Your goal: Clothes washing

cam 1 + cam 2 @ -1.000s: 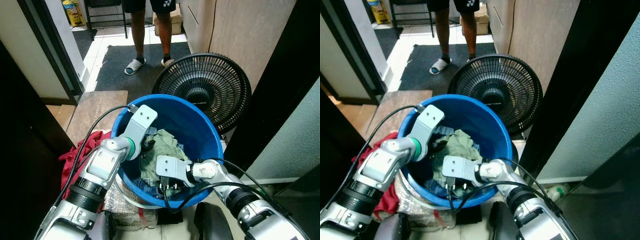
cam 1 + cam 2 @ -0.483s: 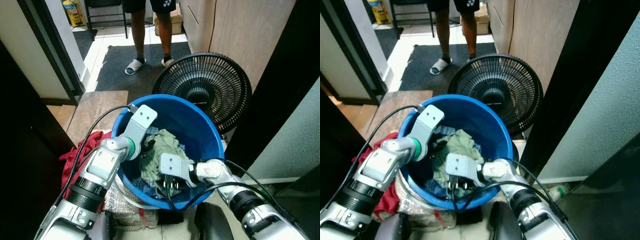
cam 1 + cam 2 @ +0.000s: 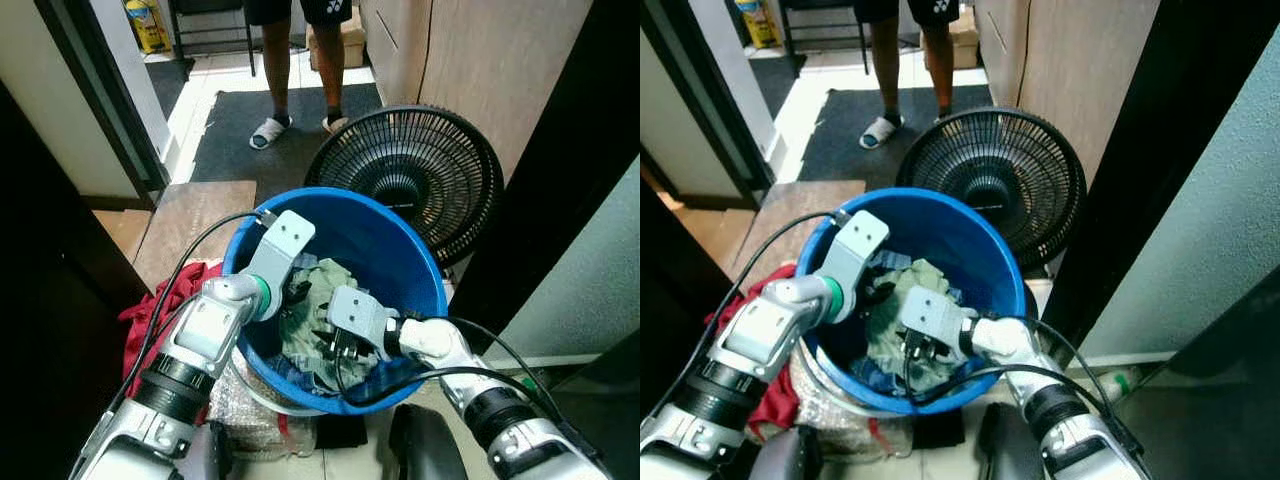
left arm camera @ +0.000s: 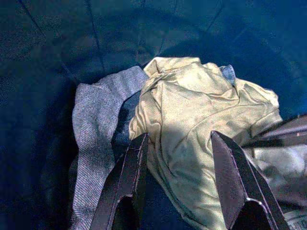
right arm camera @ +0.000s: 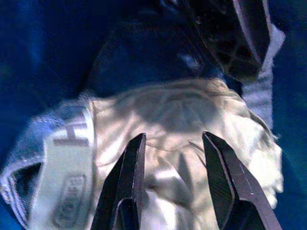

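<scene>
A blue bucket (image 3: 400, 225) stands before me with a heap of clothes inside. A pale green garment (image 3: 325, 285) lies on top, with a grey knit piece (image 4: 93, 124) and dark denim (image 5: 139, 62) beside it. My left gripper (image 4: 178, 139) reaches in from the bucket's left side and is open, its fingers straddling the edge of the pale green garment. My right gripper (image 5: 173, 138) comes in from the near side, also open, its fingertips just over the same pale fabric with nothing pinched. A band with printed letters (image 5: 67, 167) shows on the heap.
A black floor fan (image 3: 415, 175) leans right behind the bucket. A person's legs in sandals (image 3: 272, 128) stand on a dark mat farther back. A red cloth (image 3: 150, 310) lies left of the bucket, over a plastic bag (image 3: 250, 410). A dark door frame (image 3: 560, 180) closes in on the right.
My right gripper has moved from the bucket's near rim farther in over the pale garment. The left arm and the clothes have hardly shifted.
</scene>
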Motion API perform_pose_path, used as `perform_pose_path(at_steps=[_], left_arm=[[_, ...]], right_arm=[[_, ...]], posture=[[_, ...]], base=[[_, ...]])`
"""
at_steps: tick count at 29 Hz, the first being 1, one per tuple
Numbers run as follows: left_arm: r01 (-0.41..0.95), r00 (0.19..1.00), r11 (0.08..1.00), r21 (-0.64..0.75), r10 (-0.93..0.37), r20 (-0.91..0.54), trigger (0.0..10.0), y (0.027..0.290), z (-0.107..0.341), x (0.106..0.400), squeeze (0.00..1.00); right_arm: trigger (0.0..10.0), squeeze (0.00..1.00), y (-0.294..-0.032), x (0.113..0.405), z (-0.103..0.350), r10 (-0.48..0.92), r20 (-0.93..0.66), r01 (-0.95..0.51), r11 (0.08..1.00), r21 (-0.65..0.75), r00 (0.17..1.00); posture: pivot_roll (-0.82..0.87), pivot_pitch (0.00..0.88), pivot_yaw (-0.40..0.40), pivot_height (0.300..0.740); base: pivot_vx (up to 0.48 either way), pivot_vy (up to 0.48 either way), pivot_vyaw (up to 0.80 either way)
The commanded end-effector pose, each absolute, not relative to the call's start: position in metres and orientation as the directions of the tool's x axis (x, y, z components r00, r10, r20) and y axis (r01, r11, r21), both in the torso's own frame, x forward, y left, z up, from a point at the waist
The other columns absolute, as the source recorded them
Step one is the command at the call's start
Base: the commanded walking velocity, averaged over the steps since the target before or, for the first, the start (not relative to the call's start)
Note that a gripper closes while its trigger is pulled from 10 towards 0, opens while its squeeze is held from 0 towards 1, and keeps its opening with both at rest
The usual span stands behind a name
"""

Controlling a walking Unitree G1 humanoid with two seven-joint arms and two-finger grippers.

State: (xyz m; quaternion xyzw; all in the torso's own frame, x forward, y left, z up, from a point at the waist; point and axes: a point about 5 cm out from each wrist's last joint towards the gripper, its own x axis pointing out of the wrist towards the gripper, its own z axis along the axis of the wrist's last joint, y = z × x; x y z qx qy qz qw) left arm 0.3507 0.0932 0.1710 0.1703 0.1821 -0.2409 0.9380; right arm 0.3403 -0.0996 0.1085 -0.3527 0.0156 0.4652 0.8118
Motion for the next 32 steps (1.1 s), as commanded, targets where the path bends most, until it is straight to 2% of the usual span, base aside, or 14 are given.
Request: perform_pose_path(at_steps=[1, 7, 9, 14, 18, 19, 21, 24, 30, 32], left_arm=[[0.494, 0.816, 0.837, 0.234, -0.355, -0.456, 10.0, 0.103, 0.164, 0.352, 0.0], [0.495, 0.816, 0.837, 0.232, -0.356, -0.456, 10.0, 0.103, 0.164, 0.352, 0.0], [0.495, 0.816, 0.837, 0.232, -0.356, -0.456, 10.0, 0.103, 0.164, 0.352, 0.0], [0.497, 0.815, 0.836, 0.232, -0.358, -0.455, 10.0, 0.102, 0.163, 0.351, 0.0], [0.497, 0.815, 0.836, 0.232, -0.358, -0.455, 10.0, 0.102, 0.163, 0.351, 0.0], [0.497, 0.815, 0.836, 0.233, -0.358, -0.455, 10.0, 0.102, 0.163, 0.351, 0.0], [0.497, 0.815, 0.836, 0.233, -0.358, -0.455, 10.0, 0.102, 0.163, 0.351, 0.0], [0.499, 0.815, 0.835, 0.233, -0.359, -0.455, 10.0, 0.102, 0.163, 0.351, 0.0], [0.499, 0.814, 0.835, 0.233, -0.36, -0.456, 10.0, 0.102, 0.163, 0.351, 0.0], [0.5, 0.814, 0.834, 0.232, -0.361, -0.456, 10.0, 0.101, 0.163, 0.351, 0.0]], right_arm=[[10.0, 0.0, -0.109, 0.334, 0.091, 0.704, -0.421, -0.782, 0.312, -0.539, 0.571], [10.0, 0.0, -0.119, 0.335, 0.087, 0.675, -0.445, -0.789, 0.363, -0.496, 0.589], [10.0, 0.0, -0.119, 0.335, 0.087, 0.675, -0.445, -0.789, 0.363, -0.496, 0.589], [10.0, 0.0, -0.117, 0.339, 0.09, 0.663, -0.392, -0.757, 0.448, -0.475, 0.638], [10.0, 0.0, -0.115, 0.338, 0.091, 0.675, -0.376, -0.762, 0.464, -0.452, 0.634], [10.0, 0.0, -0.112, 0.336, 0.091, 0.708, -0.357, -0.786, 0.479, -0.391, 0.609], [10.0, 0.0, -0.112, 0.336, 0.091, 0.708, -0.357, -0.786, 0.479, -0.391, 0.609], [10.0, 0.0, -0.104, 0.323, 0.087, 0.801, -0.319, -0.862, 0.47, -0.191, 0.507], [10.0, 0.0, -0.101, 0.316, 0.083, 0.836, -0.314, -0.892, 0.436, -0.119, 0.451], [10.0, 0.0, -0.101, 0.307, 0.076, 0.855, -0.348, -0.921, 0.382, -0.082, 0.386]], posture=[[0.08, 0.109, 0.113, 0.49], [0.08, 0.103, 0.11, 0.49], [0.08, 0.103, 0.11, 0.49], [0.08, 0.099, 0.109, 0.49], [0.08, 0.099, 0.109, 0.49], [0.08, 0.097, 0.11, 0.49], [0.08, 0.097, 0.11, 0.49], [0.08, 0.097, 0.11, 0.49], [0.08, 0.099, 0.11, 0.49], [0.08, 0.104, 0.11, 0.49]], base=[[0.0, 0.0, 0.0], [0.0, 0.0, 0.0], [0.0, 0.0, 0.0], [0.0, 0.0, 0.0], [0.0, 0.0, 0.0], [0.0, 0.0, 0.0], [0.0, 0.0, 0.0], [0.0, 0.0, 0.0], [0.0, 0.0, 0.0], [0.0, 0.0, 0.0]])
